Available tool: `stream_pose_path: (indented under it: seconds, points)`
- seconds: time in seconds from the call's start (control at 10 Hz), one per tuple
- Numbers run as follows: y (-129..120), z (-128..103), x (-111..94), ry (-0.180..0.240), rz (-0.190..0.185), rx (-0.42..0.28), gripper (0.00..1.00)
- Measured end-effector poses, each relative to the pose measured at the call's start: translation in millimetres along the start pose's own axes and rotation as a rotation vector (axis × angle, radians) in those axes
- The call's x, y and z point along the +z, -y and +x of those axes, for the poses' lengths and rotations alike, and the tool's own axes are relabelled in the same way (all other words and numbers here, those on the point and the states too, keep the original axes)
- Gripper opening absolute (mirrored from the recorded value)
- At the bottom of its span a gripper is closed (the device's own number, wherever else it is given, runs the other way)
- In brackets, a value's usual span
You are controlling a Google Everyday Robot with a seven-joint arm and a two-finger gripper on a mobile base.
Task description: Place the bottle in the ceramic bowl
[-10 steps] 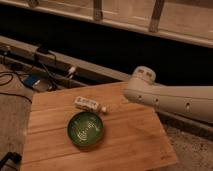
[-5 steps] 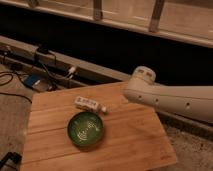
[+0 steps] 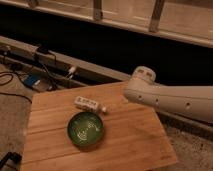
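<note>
The small white bottle (image 3: 90,104) lies on its side on the wooden tabletop (image 3: 130,140), its cap pointing right. The dark green ceramic bowl (image 3: 86,129), with pale rings inside, sits just in front of the bottle and is empty. The two are close but apart. A white arm segment (image 3: 170,97) reaches in from the right above the table's back right corner and ends in a rounded joint (image 3: 142,76). My gripper is not in view.
Behind the table runs a low grey ledge (image 3: 85,67) with cables (image 3: 47,62) and a blue object (image 3: 32,80) at the left. A dark gap and a railing (image 3: 155,20) lie beyond. Speckled floor (image 3: 192,150) shows to the right.
</note>
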State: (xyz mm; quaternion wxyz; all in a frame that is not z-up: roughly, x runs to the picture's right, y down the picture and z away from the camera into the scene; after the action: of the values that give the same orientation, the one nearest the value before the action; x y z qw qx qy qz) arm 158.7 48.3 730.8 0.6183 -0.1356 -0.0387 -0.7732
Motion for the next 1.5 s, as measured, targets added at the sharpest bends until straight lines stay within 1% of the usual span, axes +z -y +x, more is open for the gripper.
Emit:
stream_pose_path:
  seconds: [0.8, 0.9, 1.0, 1.1, 1.2, 1.3, 1.5]
  points:
    - [0, 0, 0, 0.0, 0.0, 0.0, 0.8]
    - [0, 0, 0, -0.001, -0.001, -0.004, 0.8]
    - [0, 2, -1, -0.012, 0.001, -0.021, 0.8]
    - [3, 9, -2, -0.041, 0.006, -0.07, 0.8]
    - [6, 17, -4, -0.074, 0.016, -0.156, 0.8]
    - [20, 34, -9, -0.127, 0.048, -0.307, 0.8]
    - [47, 53, -17, -0.191, 0.097, -0.528, 0.8]
